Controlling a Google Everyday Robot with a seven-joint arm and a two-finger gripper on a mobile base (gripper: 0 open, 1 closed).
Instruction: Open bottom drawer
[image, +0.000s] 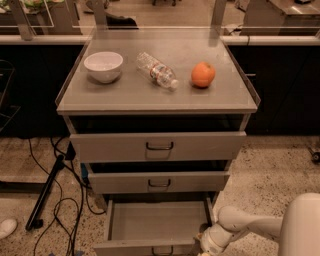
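Note:
The bottom drawer (150, 222) of the grey cabinet is pulled out, and its plain grey inside shows. Its narrow front panel (135, 247) and small dark loop handle (162, 251) lie at the bottom edge of the camera view. My gripper (206, 246) is at the drawer's front right corner, low in the view and partly cut off. The white arm (250, 225) reaches to it from the lower right.
The middle drawer (159, 182) and top drawer (157, 146) are each slightly open. On the cabinet top (125, 95) stand a white bowl (103, 65), a lying plastic bottle (157, 70) and an orange (203, 74). Cables (60, 200) and a black stand (45, 195) lie on the floor at the left.

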